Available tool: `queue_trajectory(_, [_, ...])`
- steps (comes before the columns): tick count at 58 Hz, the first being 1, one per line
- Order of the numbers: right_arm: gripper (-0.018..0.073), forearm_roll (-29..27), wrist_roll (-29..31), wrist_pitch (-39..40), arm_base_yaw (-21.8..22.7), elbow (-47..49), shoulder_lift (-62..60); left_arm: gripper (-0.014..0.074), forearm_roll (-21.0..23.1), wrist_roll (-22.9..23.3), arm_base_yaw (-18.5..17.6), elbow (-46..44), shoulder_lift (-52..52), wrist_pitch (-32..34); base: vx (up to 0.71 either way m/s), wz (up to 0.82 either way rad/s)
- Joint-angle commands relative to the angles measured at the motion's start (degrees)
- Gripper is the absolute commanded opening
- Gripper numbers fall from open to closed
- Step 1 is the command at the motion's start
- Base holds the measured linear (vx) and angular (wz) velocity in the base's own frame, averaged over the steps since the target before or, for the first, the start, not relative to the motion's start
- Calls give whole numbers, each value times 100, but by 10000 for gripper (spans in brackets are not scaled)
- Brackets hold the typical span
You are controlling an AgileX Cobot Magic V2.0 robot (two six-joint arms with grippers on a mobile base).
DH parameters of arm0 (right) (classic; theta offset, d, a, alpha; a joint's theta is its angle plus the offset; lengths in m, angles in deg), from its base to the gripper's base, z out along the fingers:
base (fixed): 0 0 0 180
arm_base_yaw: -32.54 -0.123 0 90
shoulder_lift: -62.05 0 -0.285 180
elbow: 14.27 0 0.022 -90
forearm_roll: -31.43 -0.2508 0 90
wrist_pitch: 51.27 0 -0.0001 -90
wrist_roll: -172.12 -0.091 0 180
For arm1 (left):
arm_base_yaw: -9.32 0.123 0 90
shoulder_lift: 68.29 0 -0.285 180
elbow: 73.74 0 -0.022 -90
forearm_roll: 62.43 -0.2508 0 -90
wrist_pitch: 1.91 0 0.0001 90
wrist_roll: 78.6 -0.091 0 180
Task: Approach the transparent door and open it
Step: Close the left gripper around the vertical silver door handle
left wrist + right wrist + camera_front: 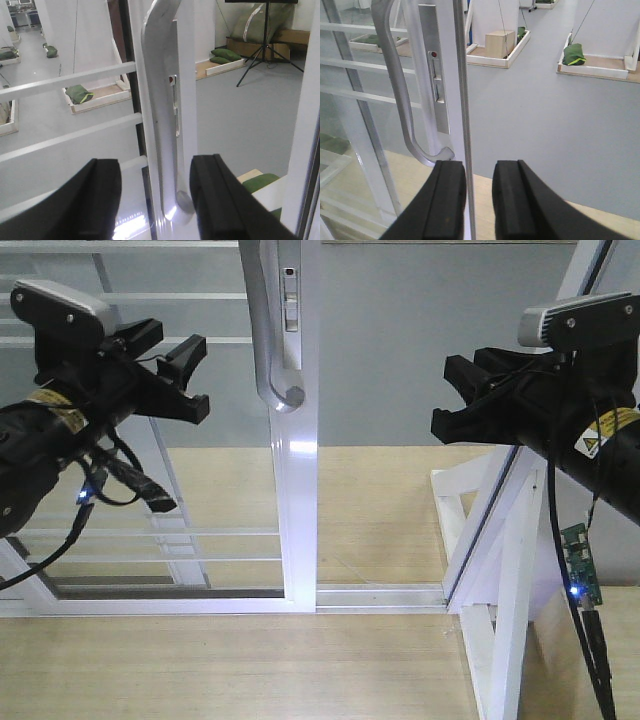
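Note:
The transparent door (295, 490) stands ahead, its white stile in the middle and thin white bars on the glass to the left. Its curved grey handle (268, 350) runs down the stile beside a lock plate (291, 300). My left gripper (197, 378) is open, level with the handle's lower end, just left of it and apart from it. In the left wrist view the handle (160, 100) lines up between the black fingers (102, 200). My right gripper (447, 395) is open a little and empty, right of the stile. The right wrist view shows the handle (395, 85) and the door's edge (462, 100).
A gap shows between the stile and the white fixed frame with a diagonal brace (500, 540) on the right. A floor track (380, 595) crosses a wooden platform (250, 670). Another white-framed panel (170, 490) shows behind the glass. A tripod (265, 40) stands beyond.

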Motion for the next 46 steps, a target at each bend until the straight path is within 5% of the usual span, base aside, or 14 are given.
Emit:
queue_trajectory(1, [253,-36,145,425,22,152,-146,450,51,106,-84,-557,-130,506,0,0])
queue_trajectory(28, [253,-255,156,425,22,152,-146,450,61,249,-93,-2206,-1636,443,0,0])
queue_trajectory(46, [253,-256,172,404,22,152,-146,450,409,-240,-89,-2834,-2391,471,0,0])
